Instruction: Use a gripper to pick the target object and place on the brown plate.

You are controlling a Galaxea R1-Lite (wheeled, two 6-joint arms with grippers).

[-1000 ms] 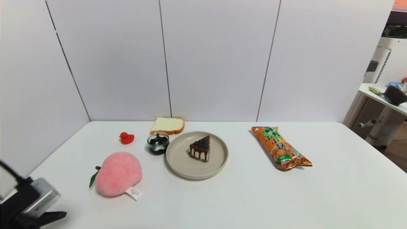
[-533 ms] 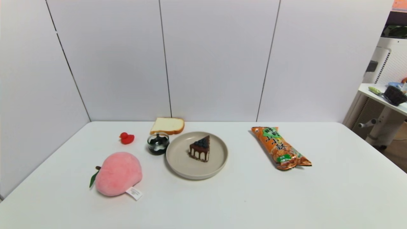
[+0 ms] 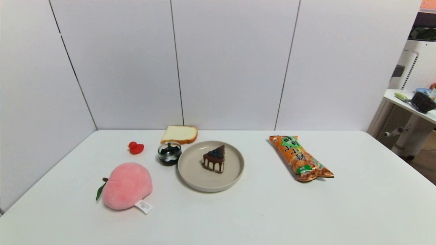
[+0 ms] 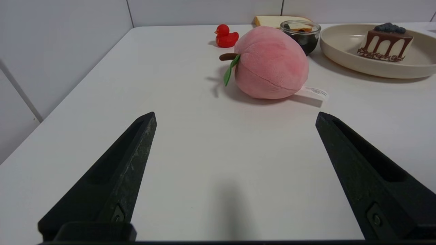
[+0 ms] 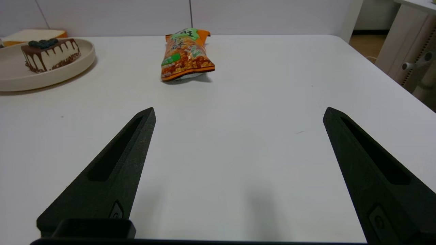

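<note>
The chocolate cake slice (image 3: 214,159) with blueberries on top stands on the beige-tan plate (image 3: 190,170) at the table's middle. Both also show in the left wrist view, cake slice (image 4: 385,42) on plate (image 4: 337,47), and in the right wrist view, cake slice (image 5: 51,54) on plate (image 5: 20,78). My left gripper (image 4: 235,115) is open and empty, low over the near left of the table, short of the pink plush peach (image 4: 270,63). My right gripper (image 5: 238,112) is open and empty over the near right of the table. Neither gripper shows in the head view.
A pink plush peach (image 3: 126,185), a small glass jar (image 3: 169,153), a red duck (image 3: 136,147) and a bread slice (image 3: 179,134) lie left of and behind the plate. An orange snack bag (image 3: 299,157) lies to the right. White walls stand behind and at the left.
The left arm, seen at the head view's lower left corner a second ago, has drawn back out of that view. Nothing on the table has moved.
</note>
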